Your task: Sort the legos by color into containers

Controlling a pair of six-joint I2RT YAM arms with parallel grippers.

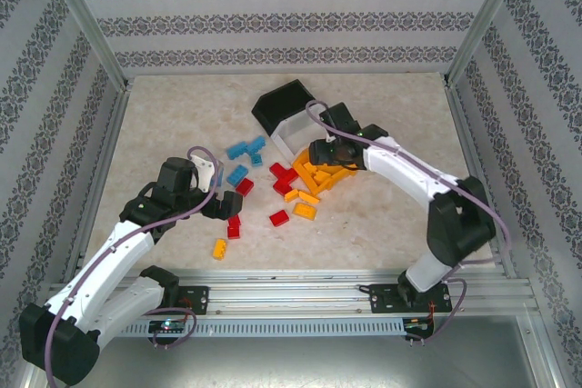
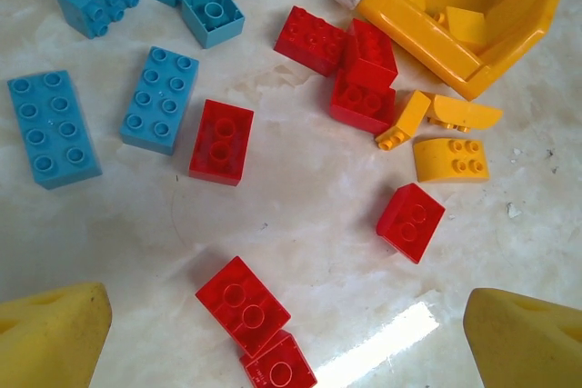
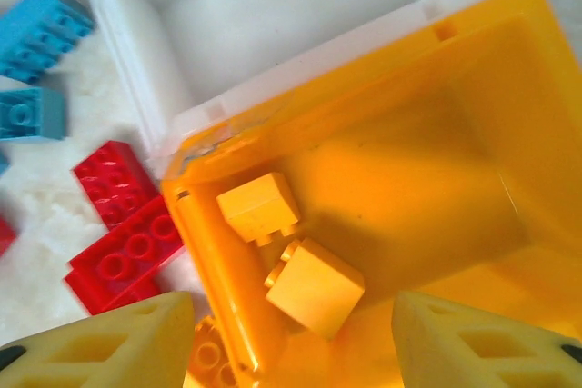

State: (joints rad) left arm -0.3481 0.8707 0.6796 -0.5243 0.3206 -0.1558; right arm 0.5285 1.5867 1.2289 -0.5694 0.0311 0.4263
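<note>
Over orange bin (image 3: 455,88), partly cropped | right fingers (image 3: 100,343) spread | left fingers (image 2: 50,333) spread, empty

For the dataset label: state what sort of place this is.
Probably a purpose-built robot test cell: a marble-look tabletop boxed in by patterned wall panels on aluminium posts, with a metal rail along the near edge.

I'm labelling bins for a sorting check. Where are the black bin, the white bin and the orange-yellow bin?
black bin (image 1: 287,99): top external view, on its dark inside.
white bin (image 3: 273,24): right wrist view, on its bare inner wall.
orange-yellow bin (image 3: 409,161): right wrist view, on its bare inner floor.
</note>
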